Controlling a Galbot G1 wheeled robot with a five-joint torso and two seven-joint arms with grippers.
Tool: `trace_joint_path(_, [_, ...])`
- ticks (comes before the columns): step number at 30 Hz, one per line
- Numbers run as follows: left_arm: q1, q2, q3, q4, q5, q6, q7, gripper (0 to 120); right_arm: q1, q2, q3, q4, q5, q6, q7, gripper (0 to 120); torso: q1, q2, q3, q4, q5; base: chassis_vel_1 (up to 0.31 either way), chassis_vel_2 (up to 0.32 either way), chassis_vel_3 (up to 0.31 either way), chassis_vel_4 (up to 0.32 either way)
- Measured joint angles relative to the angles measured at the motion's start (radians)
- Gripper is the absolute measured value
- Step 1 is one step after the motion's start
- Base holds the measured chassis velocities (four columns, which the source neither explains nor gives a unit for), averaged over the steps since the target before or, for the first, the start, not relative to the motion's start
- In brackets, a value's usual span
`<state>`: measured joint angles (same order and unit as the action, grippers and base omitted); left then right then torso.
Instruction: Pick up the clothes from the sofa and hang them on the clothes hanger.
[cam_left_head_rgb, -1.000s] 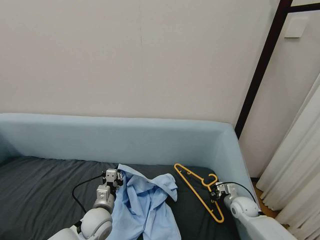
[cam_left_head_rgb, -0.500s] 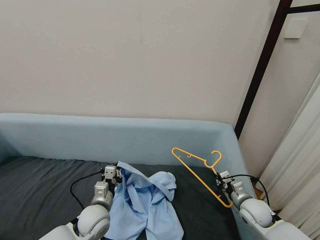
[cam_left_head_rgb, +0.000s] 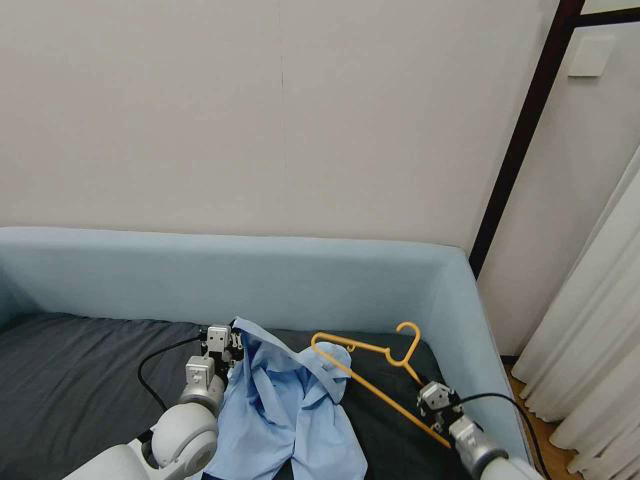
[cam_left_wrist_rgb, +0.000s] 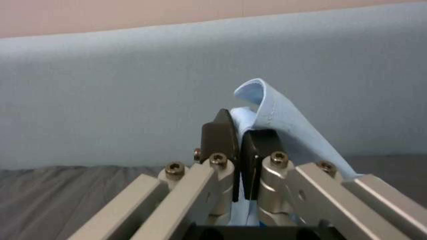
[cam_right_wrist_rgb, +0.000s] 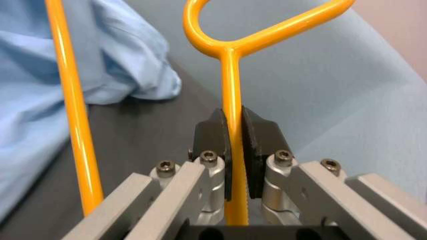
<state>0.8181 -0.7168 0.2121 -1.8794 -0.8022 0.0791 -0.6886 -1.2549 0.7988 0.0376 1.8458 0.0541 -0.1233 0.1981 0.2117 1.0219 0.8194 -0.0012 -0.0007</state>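
Left gripper (cam_left_head_rgb: 222, 344): located at lower centre-left of the head view, above the sofa seat. The pads are pressed together on a fold of the shirt (cam_left_head_rgb: 290, 415) near its collar; in the left wrist view the collar is seen standing up just behind the black pads (cam_left_wrist_rgb: 220, 137).

Right gripper (cam_left_head_rgb: 436, 397): located at lower right of the head view, close to the sofa's end wall. It is clamped on the hanger (cam_right_wrist_rgb: 230, 80); the orange shoulder beside the hook is pinched between the two black pads (cam_right_wrist_rgb: 261, 136).

Shirt: light blue, held raised at the collar edge by the left gripper. The remainder is draped in loose folds down to the bottom edge of the head view, over the dark seat cushion (cam_left_head_rgb: 70, 375).

Hanger: orange, held off the seat and tilted, hook uppermost. Its far shoulder is brought against the right side of the shirt at lower centre of the head view; whether it is inside the fabric cannot be told.

Sofa (cam_left_head_rgb: 250, 282): pale blue backrest across the middle of the head view.
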Motion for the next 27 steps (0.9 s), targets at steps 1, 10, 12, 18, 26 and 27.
trace_joint_path(1, [-0.008, 0.004, 0.004, -0.005, -0.010, 0.007, -0.003, 0, -0.026, -0.001, 0.003, 0.019, -0.019, 0.008, 0.000, 4, 0.000, 0.000, 0.000, 0.0000, 0.0001, 0.000, 0.000, 0.000, 0.000])
trace_joint_path(10, [0.025, 0.044, 0.007, -0.078, -0.036, 0.044, -0.030, 0, 0.008, 0.022, -0.118, 0.063, -0.066, 0.002, 0.002, 4, 0.000, 0.000, 0.000, 0.0007, 0.0001, 0.000, 0.000, 0.000, 0.000])
trace_joint_path(12, [0.044, 0.048, 0.007, -0.103, -0.036, 0.056, -0.037, 0, 0.058, 0.044, -0.151, 0.040, -0.056, -0.004, 0.007, 4, 0.000, 0.000, 0.000, 0.0005, 0.0001, 0.000, 0.000, 0.000, 0.000])
trace_joint_path(18, [0.078, 0.063, 0.008, -0.129, -0.032, 0.065, -0.038, 0, 0.105, 0.080, -0.203, 0.050, -0.008, -0.063, 0.041, 4, 0.000, 0.000, 0.000, 0.0000, 0.0000, 0.000, 0.000, 0.000, 0.000])
trace_joint_path(26, [0.106, 0.062, 0.007, -0.153, -0.025, 0.070, -0.040, 0, 0.164, 0.125, -0.244, 0.009, -0.001, -0.091, 0.099, 4, 0.000, 0.000, 0.000, 0.0000, 0.0001, 0.000, 0.000, 0.000, 0.000])
trace_joint_path(27, [0.108, 0.061, 0.011, -0.155, -0.025, 0.066, -0.037, 0, 0.178, 0.132, -0.252, -0.002, 0.002, -0.096, 0.112, 4, 0.000, 0.000, 0.000, 0.0000, 0.0002, 0.000, 0.000, 0.000, 0.000])
